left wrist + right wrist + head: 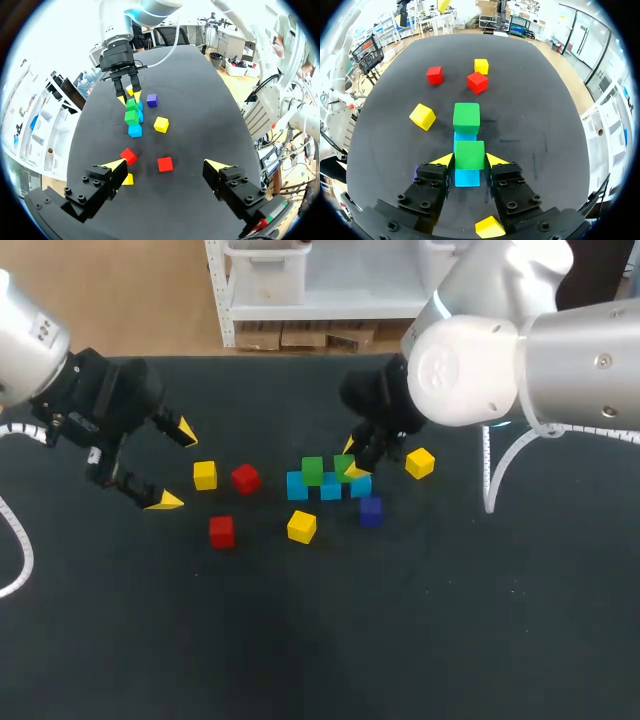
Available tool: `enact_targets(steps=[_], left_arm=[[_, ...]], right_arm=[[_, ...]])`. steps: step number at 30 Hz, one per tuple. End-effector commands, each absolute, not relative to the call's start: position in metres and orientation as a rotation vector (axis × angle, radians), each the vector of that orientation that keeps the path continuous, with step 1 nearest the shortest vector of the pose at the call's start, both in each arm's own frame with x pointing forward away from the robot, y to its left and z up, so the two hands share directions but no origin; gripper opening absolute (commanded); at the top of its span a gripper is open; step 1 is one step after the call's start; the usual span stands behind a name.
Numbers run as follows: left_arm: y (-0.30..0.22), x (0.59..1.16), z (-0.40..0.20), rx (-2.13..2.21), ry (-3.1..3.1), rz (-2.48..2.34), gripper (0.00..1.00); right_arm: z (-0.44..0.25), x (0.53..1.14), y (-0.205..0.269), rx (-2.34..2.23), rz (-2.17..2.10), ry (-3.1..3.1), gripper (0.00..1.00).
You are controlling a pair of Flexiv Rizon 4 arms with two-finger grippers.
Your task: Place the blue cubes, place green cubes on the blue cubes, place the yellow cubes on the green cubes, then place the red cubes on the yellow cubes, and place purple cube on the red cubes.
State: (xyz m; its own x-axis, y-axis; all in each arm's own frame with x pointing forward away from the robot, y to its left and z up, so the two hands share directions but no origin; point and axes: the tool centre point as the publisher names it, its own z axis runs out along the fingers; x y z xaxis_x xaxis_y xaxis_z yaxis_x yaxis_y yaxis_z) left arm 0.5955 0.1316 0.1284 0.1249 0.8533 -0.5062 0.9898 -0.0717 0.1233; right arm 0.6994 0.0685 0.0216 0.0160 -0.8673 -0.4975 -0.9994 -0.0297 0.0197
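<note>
Right pincer (pixel 470 160) clamped on a green cube (pixel 469 154) atop blue cubes (pixel 467 178); left pincer (pixel 165 165) apart, a red cube (pixel 165 163) ahead.

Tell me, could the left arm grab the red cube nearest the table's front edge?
Probably yes. The left claw is open close by, and that red cube stands alone, with nothing on or against it.

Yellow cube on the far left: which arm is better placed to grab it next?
Left. The left gripper hangs open and empty beside that yellow cube; the right gripper is farther off, shut on a green cube.
</note>
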Motion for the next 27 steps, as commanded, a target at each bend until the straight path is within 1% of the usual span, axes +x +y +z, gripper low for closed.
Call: enact_targets(steps=[1, 22, 24, 27], left_arm=[[0.1331, 0.5954, 0.1274, 1.975, 1.769, -0.424, 1.0], [0.1331, 0.5954, 0.1274, 1.975, 1.769, -0.424, 1.0], [0.1331, 0.5954, 0.1274, 1.975, 1.769, -0.424, 1.0], [0.1331, 0.5954, 0.1274, 1.975, 1.769, -0.424, 1.0]], right_arm=[[0.0215, 0.7, 0.068, -1.961, 0.544, 1.917, 0.36], [0.0227, 0.6968, 0.0662, -1.963, 0.541, 1.918, 0.37], [0.0227, 0.6965, 0.0663, -1.962, 0.542, 1.917, 0.39], [0.0223, 0.6961, 0.0665, -1.963, 0.545, 1.919, 0.45]])
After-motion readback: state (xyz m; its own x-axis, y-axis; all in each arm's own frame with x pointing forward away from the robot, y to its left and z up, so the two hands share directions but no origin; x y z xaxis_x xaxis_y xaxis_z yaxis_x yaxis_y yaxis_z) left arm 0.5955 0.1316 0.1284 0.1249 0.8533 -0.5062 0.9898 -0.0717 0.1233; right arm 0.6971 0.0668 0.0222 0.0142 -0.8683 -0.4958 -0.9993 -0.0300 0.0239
